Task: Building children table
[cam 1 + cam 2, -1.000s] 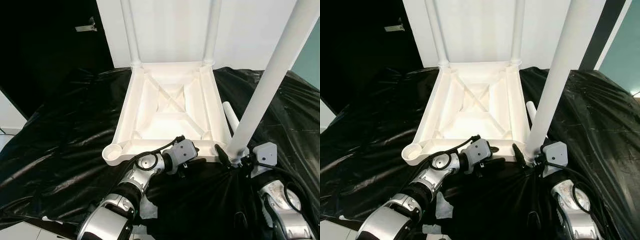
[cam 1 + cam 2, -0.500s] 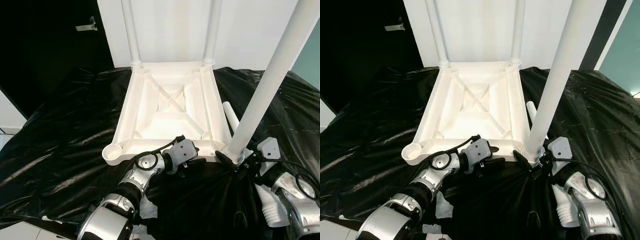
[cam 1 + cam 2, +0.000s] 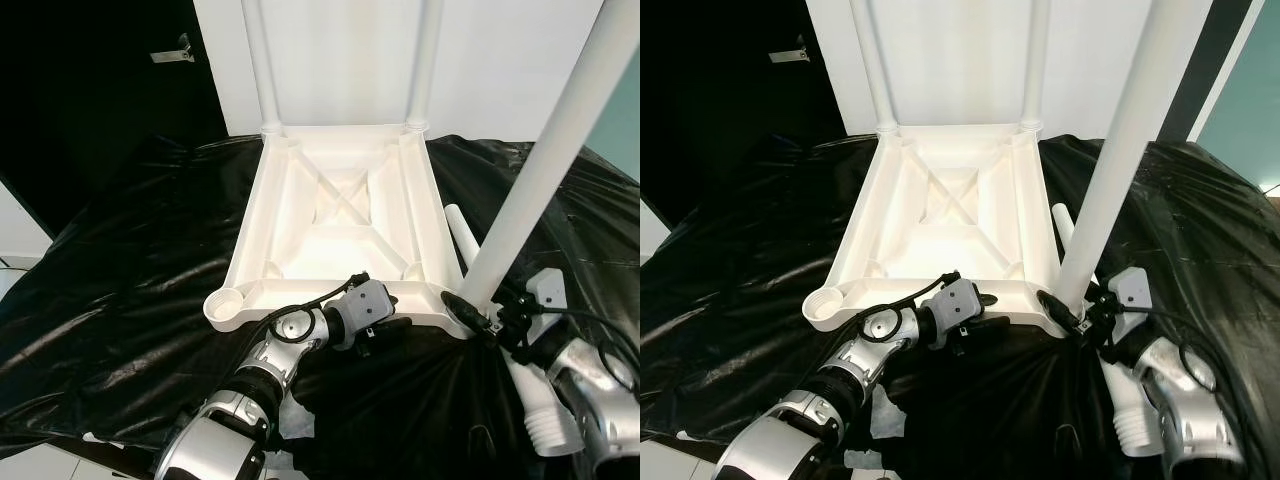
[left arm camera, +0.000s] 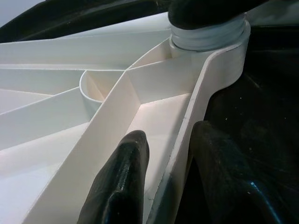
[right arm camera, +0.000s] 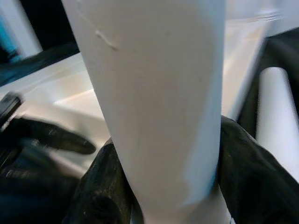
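The white children's tabletop (image 3: 340,225) lies upside down on black plastic sheeting. Two white legs (image 3: 262,60) (image 3: 425,60) stand in its far corners. A third leg (image 3: 545,170) rises tilted from the near right corner socket (image 4: 210,39), and my right gripper (image 3: 482,312) is shut around its base (image 5: 159,107). My left gripper (image 4: 163,144) is shut on the tabletop's near rim (image 4: 187,121), one finger inside and one outside. The near left corner socket (image 3: 225,303) holds nothing.
A loose white leg (image 3: 462,232) lies on the sheeting to the right of the tabletop, its ribbed end (image 3: 545,425) near my right forearm. A white wall (image 3: 340,50) stands behind. A dark doorway (image 3: 90,90) is at the far left.
My right forearm has swung outward to the right while still gripping the leg's base, uncovering the loose leg's ribbed end. The held leg has shifted slightly right. The left gripper has stayed put.
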`<state>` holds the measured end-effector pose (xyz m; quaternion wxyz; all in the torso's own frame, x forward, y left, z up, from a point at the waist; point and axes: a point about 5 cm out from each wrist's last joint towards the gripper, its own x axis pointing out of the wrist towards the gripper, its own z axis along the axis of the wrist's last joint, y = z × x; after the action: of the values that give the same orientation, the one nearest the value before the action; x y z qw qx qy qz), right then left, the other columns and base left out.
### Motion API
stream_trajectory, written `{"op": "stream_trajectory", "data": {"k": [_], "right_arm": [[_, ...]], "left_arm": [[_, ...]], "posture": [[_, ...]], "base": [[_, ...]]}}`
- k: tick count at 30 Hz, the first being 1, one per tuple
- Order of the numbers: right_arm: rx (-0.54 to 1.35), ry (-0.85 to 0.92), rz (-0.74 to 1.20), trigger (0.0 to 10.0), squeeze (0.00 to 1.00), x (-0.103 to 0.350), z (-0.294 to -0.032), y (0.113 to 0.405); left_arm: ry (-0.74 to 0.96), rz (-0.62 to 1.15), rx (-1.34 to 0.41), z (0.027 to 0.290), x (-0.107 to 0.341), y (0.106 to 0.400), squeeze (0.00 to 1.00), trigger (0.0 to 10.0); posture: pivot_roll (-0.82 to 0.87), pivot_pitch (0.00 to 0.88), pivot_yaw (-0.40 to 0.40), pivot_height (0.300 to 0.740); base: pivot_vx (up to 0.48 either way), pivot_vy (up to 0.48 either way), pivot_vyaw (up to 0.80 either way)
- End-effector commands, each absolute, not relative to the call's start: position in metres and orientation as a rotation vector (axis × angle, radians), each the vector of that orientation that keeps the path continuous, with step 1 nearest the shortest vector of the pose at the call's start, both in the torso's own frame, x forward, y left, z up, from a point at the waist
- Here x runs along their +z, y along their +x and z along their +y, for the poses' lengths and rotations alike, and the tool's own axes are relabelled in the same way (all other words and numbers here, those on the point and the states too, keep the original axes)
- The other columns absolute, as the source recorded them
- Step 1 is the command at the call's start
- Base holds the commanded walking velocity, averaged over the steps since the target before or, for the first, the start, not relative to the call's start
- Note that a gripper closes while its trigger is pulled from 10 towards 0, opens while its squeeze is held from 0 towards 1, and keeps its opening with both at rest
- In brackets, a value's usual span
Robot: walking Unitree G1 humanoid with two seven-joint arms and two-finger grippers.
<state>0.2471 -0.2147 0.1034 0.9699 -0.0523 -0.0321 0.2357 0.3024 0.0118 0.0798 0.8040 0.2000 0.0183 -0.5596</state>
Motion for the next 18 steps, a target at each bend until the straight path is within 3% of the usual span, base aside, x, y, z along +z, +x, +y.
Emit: {"op": "stream_trajectory", "data": {"k": [1,2,5,18], "right_arm": [[0.466,-0.065,-0.020,0.0,0.00,0.089,-0.199,0.240],[0.466,-0.065,-0.020,0.0,0.00,0.089,-0.199,0.240],[0.200,-0.014,-0.102,0.0,0.00,0.092,-0.193,0.231],[-0.003,-0.050,-0.153,0.0,0.00,0.098,-0.175,0.224]], "left_arm": [[0.408,0.188,-1.121,0.019,0.051,0.293,0.00,10.0],[0.408,0.188,-1.121,0.019,0.051,0.293,0.00,10.0],[0.408,0.189,-1.121,0.019,0.050,0.293,0.00,10.0],[0.420,0.190,-1.132,0.020,0.051,0.294,0.00,10.0]], "posture": [[-0.04,0.000,-0.007,0.740],[-0.04,0.000,-0.007,0.740],[-0.05,0.000,-0.002,0.740],[-0.04,0.000,0.008,0.740]], "base": [[0.000,0.000,0.00],[0.000,0.000,0.00],[0.000,0.000,0.00],[0.000,0.000,0.00]]}}
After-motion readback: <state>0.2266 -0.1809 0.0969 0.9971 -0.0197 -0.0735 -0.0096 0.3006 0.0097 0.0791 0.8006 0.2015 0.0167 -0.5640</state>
